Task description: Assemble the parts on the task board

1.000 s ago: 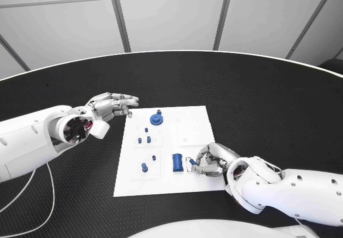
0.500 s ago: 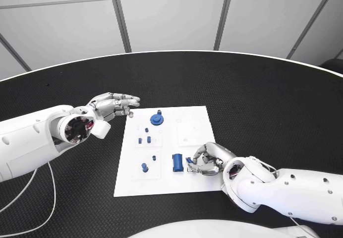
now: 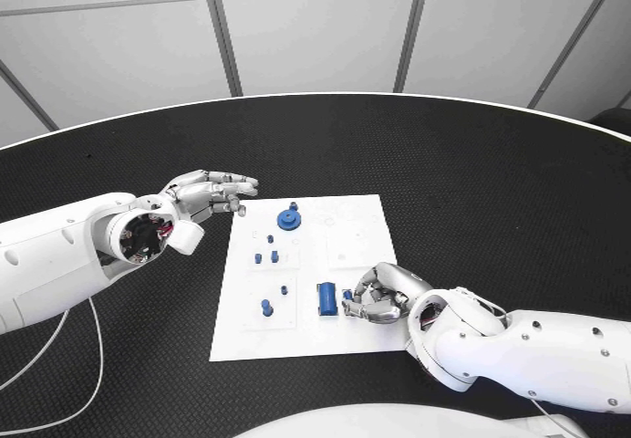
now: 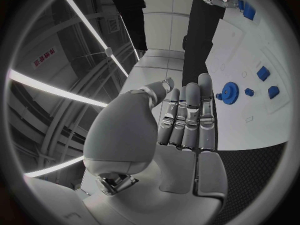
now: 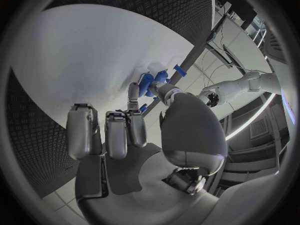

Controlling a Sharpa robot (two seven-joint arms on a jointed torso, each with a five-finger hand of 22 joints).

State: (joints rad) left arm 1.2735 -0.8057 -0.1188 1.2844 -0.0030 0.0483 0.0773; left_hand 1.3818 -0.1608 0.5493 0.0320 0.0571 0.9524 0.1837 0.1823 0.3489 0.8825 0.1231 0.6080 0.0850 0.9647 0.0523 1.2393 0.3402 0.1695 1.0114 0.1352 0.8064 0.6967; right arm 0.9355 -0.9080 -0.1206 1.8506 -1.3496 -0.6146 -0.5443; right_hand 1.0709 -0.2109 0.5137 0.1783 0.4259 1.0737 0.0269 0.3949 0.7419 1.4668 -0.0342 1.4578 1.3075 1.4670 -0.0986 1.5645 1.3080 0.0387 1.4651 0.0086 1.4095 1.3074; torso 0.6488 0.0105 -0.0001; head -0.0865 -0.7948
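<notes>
Silver fingers of the right hand [image 3: 375, 297] pinch a small blue part [image 3: 348, 295] low over the white task board's [image 3: 362, 205] near edge, beside the upright blue block [image 3: 325, 298], apparently to seat it, while farther off the left hand [image 3: 208, 194] hovers loosely spread, holding nothing, beside the blue gear [image 3: 287, 219], likely waiting.

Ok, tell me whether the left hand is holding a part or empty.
Empty. The left hand hovers beside the task board, off its far left corner; the wrist view shows its fingers straight with nothing between them.
</notes>
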